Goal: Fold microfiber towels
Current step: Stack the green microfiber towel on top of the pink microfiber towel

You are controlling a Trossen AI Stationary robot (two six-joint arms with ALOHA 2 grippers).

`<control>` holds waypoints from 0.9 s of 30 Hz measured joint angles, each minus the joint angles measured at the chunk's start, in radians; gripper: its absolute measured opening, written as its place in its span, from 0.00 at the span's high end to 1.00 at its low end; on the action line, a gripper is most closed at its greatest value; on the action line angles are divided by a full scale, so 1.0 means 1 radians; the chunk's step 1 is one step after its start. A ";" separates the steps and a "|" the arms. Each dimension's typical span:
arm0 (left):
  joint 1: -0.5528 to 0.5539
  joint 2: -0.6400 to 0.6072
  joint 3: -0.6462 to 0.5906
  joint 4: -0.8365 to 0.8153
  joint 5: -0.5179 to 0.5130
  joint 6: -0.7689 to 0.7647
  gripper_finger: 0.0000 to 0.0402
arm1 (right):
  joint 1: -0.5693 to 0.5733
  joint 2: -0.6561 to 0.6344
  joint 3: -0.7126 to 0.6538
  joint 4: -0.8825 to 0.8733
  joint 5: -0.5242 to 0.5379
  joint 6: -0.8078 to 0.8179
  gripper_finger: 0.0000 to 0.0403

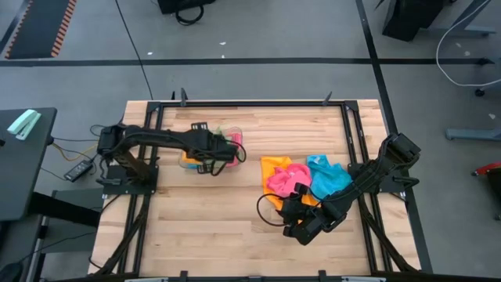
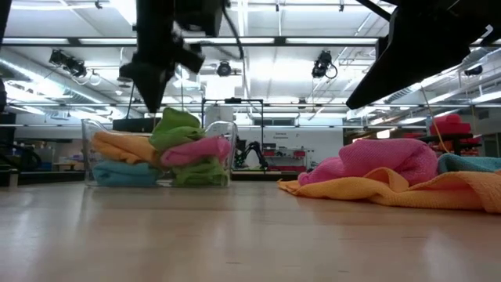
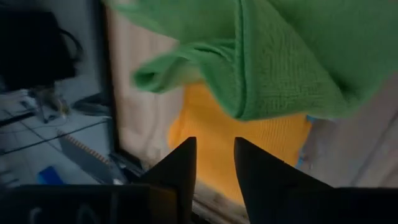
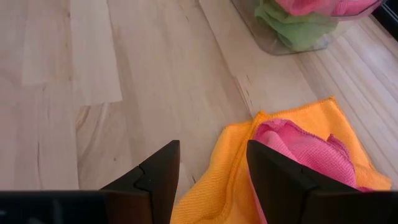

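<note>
The left end effector point(image 1: 235, 150) hangs over the clear plastic bin point(image 2: 219, 133) at the back left of the wooden desk point(image 1: 203, 227). The bin is stuffed with microfiber towels; a green towel point(image 2: 174, 125) is heaped on top, with pink, orange-yellow and blue ones beneath it. In the left wrist view that green towel point(image 3: 292, 56) lies just ahead of the two dark fingertips point(image 3: 180, 168), which stand with a narrow gap between them and nothing in it — whether they are pinching cloth further down I cannot tell.

The right end effector point(image 1: 301, 227) sits low near the front of the desk, just beside a loose pile to the right of centre. There an orange-yellow towel point(image 4: 230, 168) lies spread flat, one corner pointing toward the bin, with a pink towel point(image 4: 305, 149) bunched on top of it and a blue towel point(image 1: 325, 176) crumpled against its right side. The right fingers point(image 4: 155, 174) are spread apart with bare wood and the orange-yellow edge showing between them — they hold nothing.

The crumpled towels show no clear long axis. No writing or label can be read on anything.
</note>
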 joint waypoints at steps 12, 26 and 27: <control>0.085 -0.004 -0.101 0.413 0.002 0.183 0.78 | 0.000 0.000 0.000 -0.007 -0.001 -0.003 0.51; 0.026 0.090 -0.100 0.548 0.197 0.243 0.85 | 0.008 0.000 0.000 -0.017 -0.002 0.006 0.51; 0.018 0.093 -0.100 0.549 0.197 0.264 0.86 | 0.011 0.000 0.000 -0.017 -0.002 0.010 0.51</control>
